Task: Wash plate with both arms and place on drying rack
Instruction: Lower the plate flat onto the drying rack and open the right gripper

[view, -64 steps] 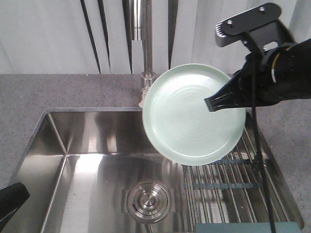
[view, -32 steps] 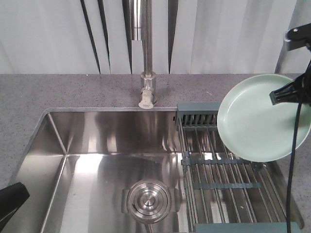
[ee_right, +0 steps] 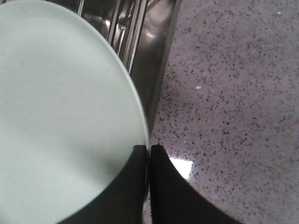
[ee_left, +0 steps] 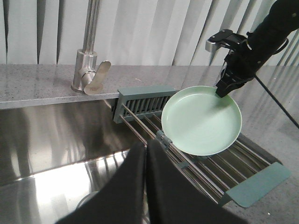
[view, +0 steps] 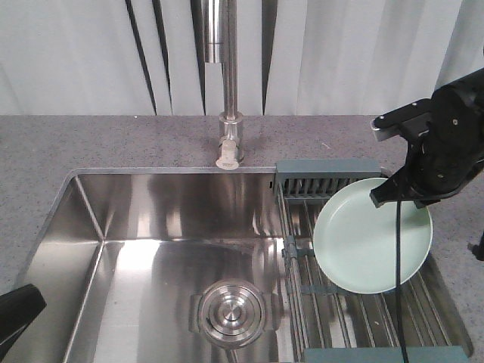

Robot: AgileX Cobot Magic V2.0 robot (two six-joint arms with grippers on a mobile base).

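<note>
Plate (view: 370,242), pale mint green and round, hangs tilted over the drying rack (view: 355,302) at the right end of the steel sink (view: 151,249) in the front-facing view. Its upper right rim is pinched by the right gripper (view: 384,198), whose black arm reaches in from the right, with a thin black cable (view: 398,302) dropping across the plate's face. The plate's lower edge lies close over the rods; whether it touches them cannot be told. A steel faucet (view: 227,98) stands behind the sink on the speckled grey counter (view: 113,140), and a round steel drain (view: 232,311) sits in the basin floor. The dark tip of the left gripper (view: 17,314) shows at the lower left corner, well apart from the plate.

From the left wrist, the left gripper (ee_left: 145,154) points at the rack with its two black fingers (ee_left: 133,172) pressed together and holding nothing. Beyond it the plate (ee_left: 202,121) leans over the rack's rods (ee_left: 187,163), near the grey-teal end piece (ee_left: 145,100), with the right gripper (ee_left: 223,89) clamped on its far rim.

From the right wrist, the plate (ee_right: 60,107) fills the left side, its rim caught between the right gripper's (ee_right: 148,154) two dark fingers (ee_right: 166,186). Rack rods (ee_right: 126,32) and sink wall (ee_right: 159,56) show behind, beside the counter (ee_right: 233,93).
</note>
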